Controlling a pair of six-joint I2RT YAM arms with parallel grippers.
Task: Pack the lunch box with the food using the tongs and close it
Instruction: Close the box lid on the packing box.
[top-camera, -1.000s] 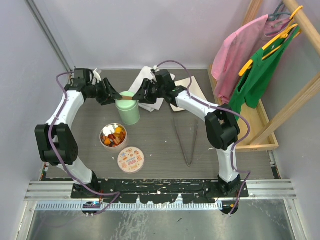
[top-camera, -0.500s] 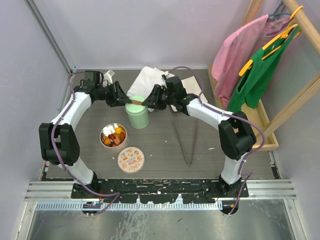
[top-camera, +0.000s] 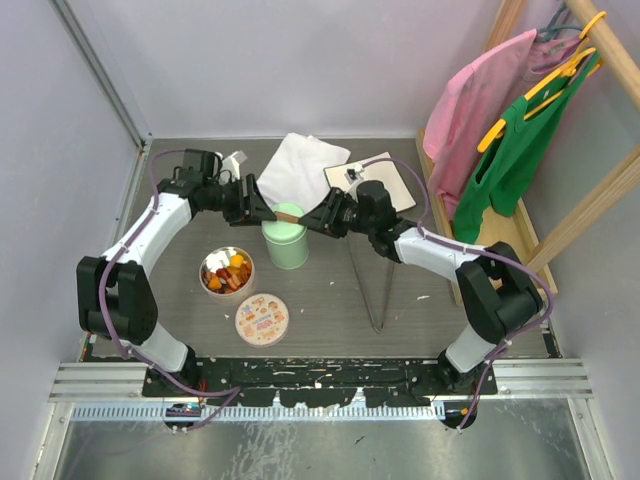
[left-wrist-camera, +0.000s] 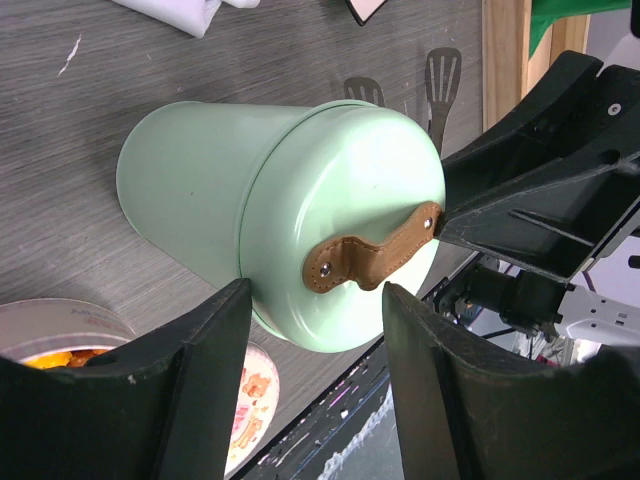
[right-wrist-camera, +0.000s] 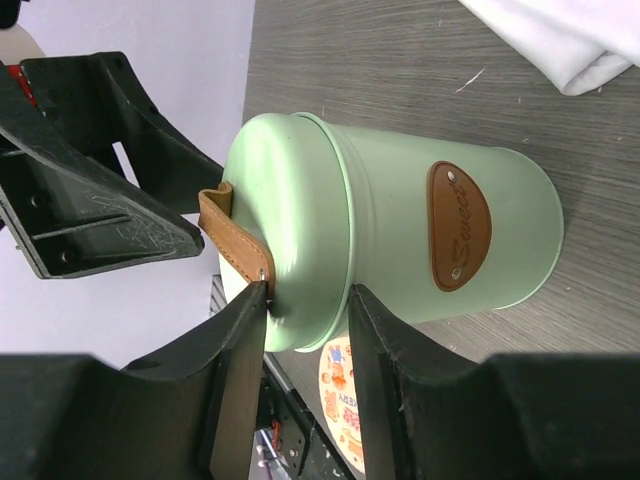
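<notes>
Canister (top-camera: 288, 245) shifted from back-left toward table centre, both arms with it. Lid (left-wrist-camera: 350, 190) still on: packing not begun.
Left gripper (left-wrist-camera: 315, 295) wide, by lid.
Right gripper (right-wrist-camera: 307, 300) narrow at strap (right-wrist-camera: 232, 232) end; grip unclear.
Food (top-camera: 227, 272) in tin (top-camera: 202, 272), front-left; tongs (top-camera: 380, 290) flat, right of centre.
Canister inside hidden.

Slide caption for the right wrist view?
Right gripper at the leather lid strap of the mint-green canister, left gripper opposite.
</notes>
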